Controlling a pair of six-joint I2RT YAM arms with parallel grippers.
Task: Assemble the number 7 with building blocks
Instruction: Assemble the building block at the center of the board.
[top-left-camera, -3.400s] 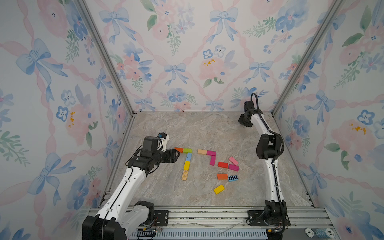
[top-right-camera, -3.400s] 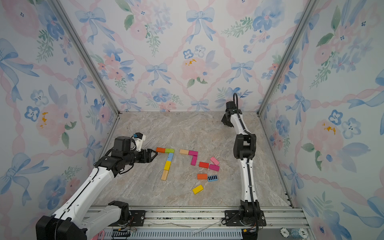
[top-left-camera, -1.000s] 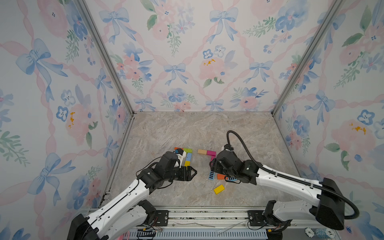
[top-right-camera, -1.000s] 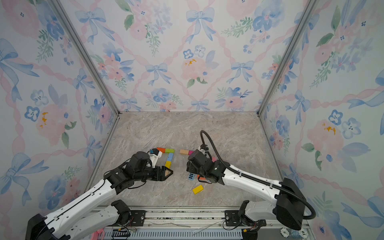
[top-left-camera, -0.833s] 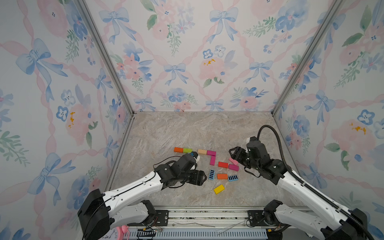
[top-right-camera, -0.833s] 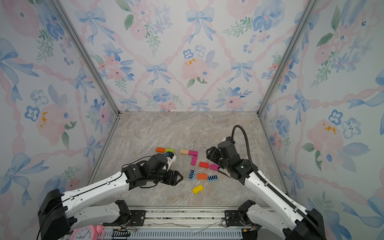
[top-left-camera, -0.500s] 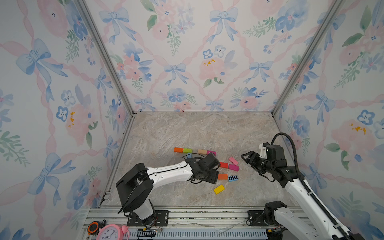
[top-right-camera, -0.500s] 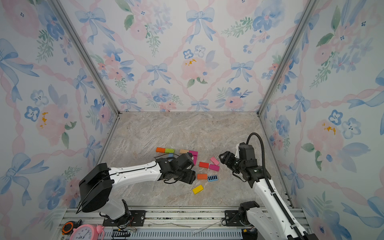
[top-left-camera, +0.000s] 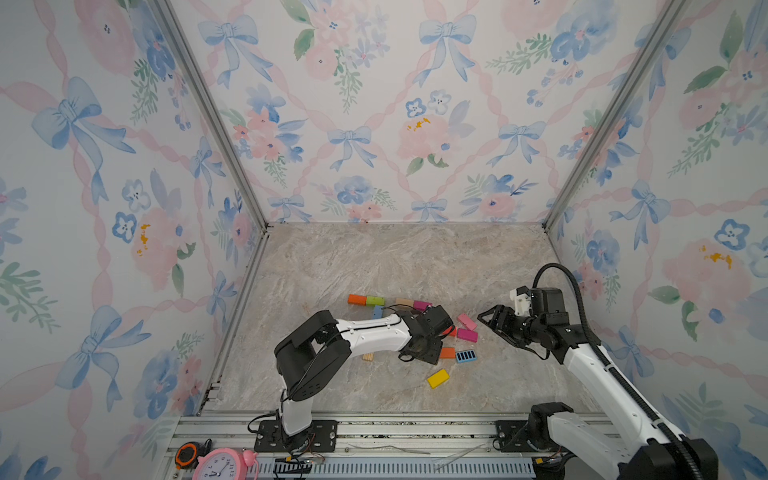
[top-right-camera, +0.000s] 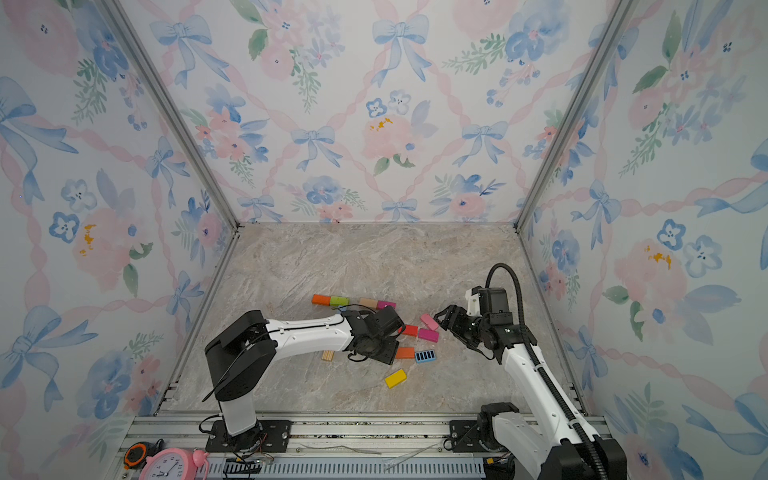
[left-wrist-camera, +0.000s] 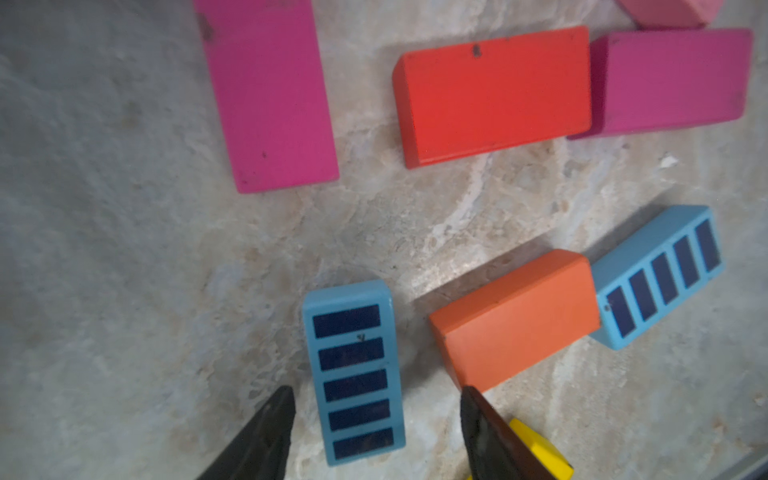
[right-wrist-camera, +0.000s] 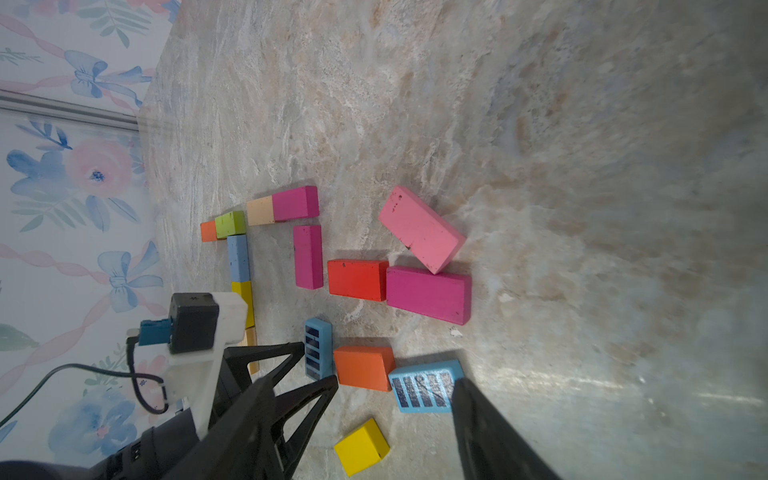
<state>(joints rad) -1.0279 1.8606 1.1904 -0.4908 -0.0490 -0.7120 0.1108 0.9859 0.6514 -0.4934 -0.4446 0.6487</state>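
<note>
The number 7 lies at the left of the group: an orange block (right-wrist-camera: 208, 231) and a green block (right-wrist-camera: 230, 224) as bar, with light blue (right-wrist-camera: 238, 257), yellow (right-wrist-camera: 243, 297) and wood below. My left gripper (left-wrist-camera: 376, 390) is open astride a striped blue block (left-wrist-camera: 353, 370), with a gap on each side. An orange block (left-wrist-camera: 515, 320) touches its outer finger. In both top views the left gripper (top-left-camera: 422, 357) hides that striped block. My right gripper (top-left-camera: 488, 320) hovers open and empty to the right of the loose building blocks.
A tan block (right-wrist-camera: 259, 210) and two magenta blocks (right-wrist-camera: 296, 203) form a second corner. Red (right-wrist-camera: 357, 279), magenta (right-wrist-camera: 428, 294), pink (right-wrist-camera: 419, 235), a second striped blue (right-wrist-camera: 426, 390) and yellow (right-wrist-camera: 361, 446) lie loose. A pink clock (top-left-camera: 224, 463) sits on the front rail.
My left gripper has moved right from the 7's stem to the striped blue block, and its jaws have narrowed. My right gripper has drawn back to the right, away from the blocks.
</note>
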